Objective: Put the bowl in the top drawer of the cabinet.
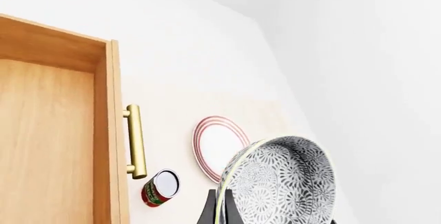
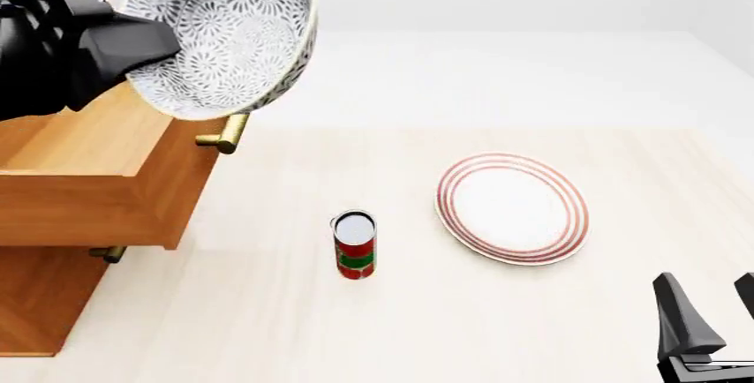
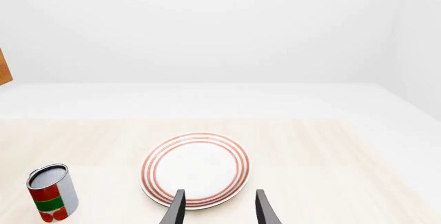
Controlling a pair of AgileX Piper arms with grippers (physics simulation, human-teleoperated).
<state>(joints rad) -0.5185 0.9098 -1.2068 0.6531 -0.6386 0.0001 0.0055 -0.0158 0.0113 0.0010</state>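
Note:
The bowl (image 2: 224, 34), white with a grey-blue floral speckle, hangs tilted on edge in the air. My left gripper (image 2: 139, 58) is shut on its rim. The bowl is above the front corner of the top drawer (image 2: 106, 176), which stands pulled out of the cabinet (image 2: 35, 308), with its brass bar handle (image 2: 231, 134) just under the bowl. In the left wrist view the bowl (image 1: 286, 180) sits clamped between the black fingers (image 1: 210, 211), beside the drawer's wall (image 1: 110, 131). My right gripper (image 2: 711, 317) waits open and empty low at the near right.
A white plate with red rings (image 2: 513, 208) lies flat at the right of the table. A red and green can (image 2: 353, 244) stands upright between plate and cabinet. The lower drawer's small brass handle (image 2: 106, 253) shows under the open drawer.

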